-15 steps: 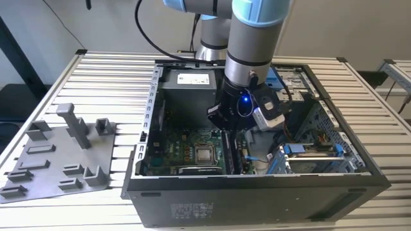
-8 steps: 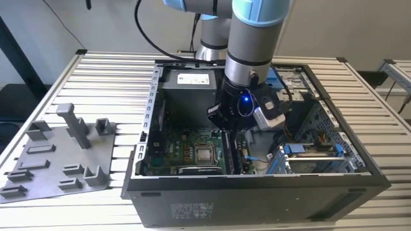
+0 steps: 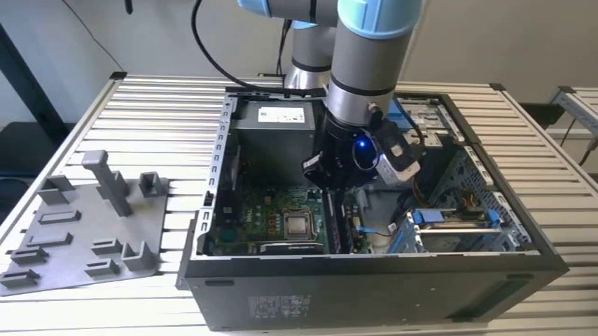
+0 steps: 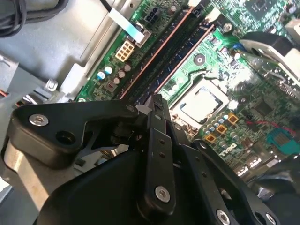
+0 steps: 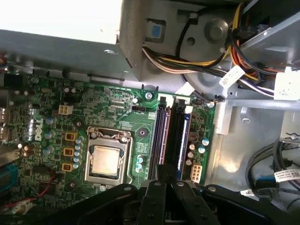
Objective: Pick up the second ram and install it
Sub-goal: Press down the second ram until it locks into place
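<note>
Hovering inside the open PC case (image 3: 374, 269), gripper (image 5: 165, 171) sits just above the mobo RAM slots (image 5: 171, 136). Fingers look together; a RAM stick between them can't be confirmed. Grey tray (image 3: 80, 238) sits apart, on the exterior view's left.

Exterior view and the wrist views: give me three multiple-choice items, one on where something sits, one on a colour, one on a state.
1. Where is the grey tray in the exterior view?
A. Inside the computer case
B. On the slatted table, on the exterior view's left of the case
C. On top of the arm

2. What colour is the motherboard?
A. Red
B. White
C. Green

3. What state is the computer case in?
A. Open, with its insides exposed
B. Shut with a panel
C. Wrapped in plastic

Answers:
1. B, as the tray lies on the slats beside the case.
2. C, as both wrist views show a green board.
3. A, as the board and cables show from above.
</note>
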Controlling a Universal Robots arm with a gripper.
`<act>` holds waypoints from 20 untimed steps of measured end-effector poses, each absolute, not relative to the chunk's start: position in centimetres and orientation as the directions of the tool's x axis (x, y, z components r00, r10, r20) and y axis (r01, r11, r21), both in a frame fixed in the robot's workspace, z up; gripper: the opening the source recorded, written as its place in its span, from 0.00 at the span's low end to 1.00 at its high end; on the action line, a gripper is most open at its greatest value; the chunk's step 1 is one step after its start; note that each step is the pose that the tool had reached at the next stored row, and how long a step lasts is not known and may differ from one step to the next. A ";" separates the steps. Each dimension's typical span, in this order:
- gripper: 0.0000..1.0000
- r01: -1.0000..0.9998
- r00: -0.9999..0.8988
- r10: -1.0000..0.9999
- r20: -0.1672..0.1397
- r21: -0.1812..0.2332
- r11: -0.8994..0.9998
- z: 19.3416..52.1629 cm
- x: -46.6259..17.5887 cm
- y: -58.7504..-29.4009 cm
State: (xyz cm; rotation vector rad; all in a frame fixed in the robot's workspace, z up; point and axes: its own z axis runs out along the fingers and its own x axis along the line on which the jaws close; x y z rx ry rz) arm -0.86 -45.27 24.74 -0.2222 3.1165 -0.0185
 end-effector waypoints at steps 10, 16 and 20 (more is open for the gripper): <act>0.11 -0.311 -0.950 -0.311 -0.016 -0.013 0.950 24.7 -0.9 -45.3; 0.11 -0.381 -0.924 -0.381 -0.016 -0.013 0.925 24.6 -0.9 -45.3; 0.11 -0.422 -0.906 -0.423 -0.016 -0.013 0.906 24.6 -0.9 -45.3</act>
